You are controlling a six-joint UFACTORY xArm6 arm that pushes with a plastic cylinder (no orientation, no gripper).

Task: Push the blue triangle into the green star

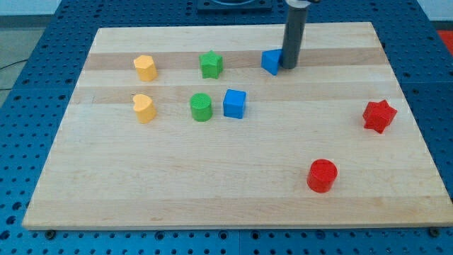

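Down at the view's bottom, the counter (212, 205) shows a broad stretch of bare pale wood, its near edge running just above the blue perforated bench (42, 49). First thing up from there is the red cylinder (322, 176), standing alone right of centre with open wood all round it. Higher and close to the counter's right edge sits the red star (379, 115), well apart from everything else.

Now the middle row, left to right: a yellow block (144, 108) of heart-like shape, then the green cylinder (201, 107), and just beside it the blue cube (234, 103), the two nearly touching.

On to the far row. A second yellow block (145, 68) stands at the left, its shape hard to make out. The green star (211, 64) comes next, directly above the green cylinder. To the star's right, across a clear lane of bare wood, sits the blue triangle (271, 61), and nothing lies between the two. Pressed against the triangle's right side is the dark rod, the tip (289, 67) down on the wood on the side away from the star. The arm carries no claw, only this rod, so there is nothing to open or close.

Behind that row only a narrow strip of wood remains before the counter's far edge.
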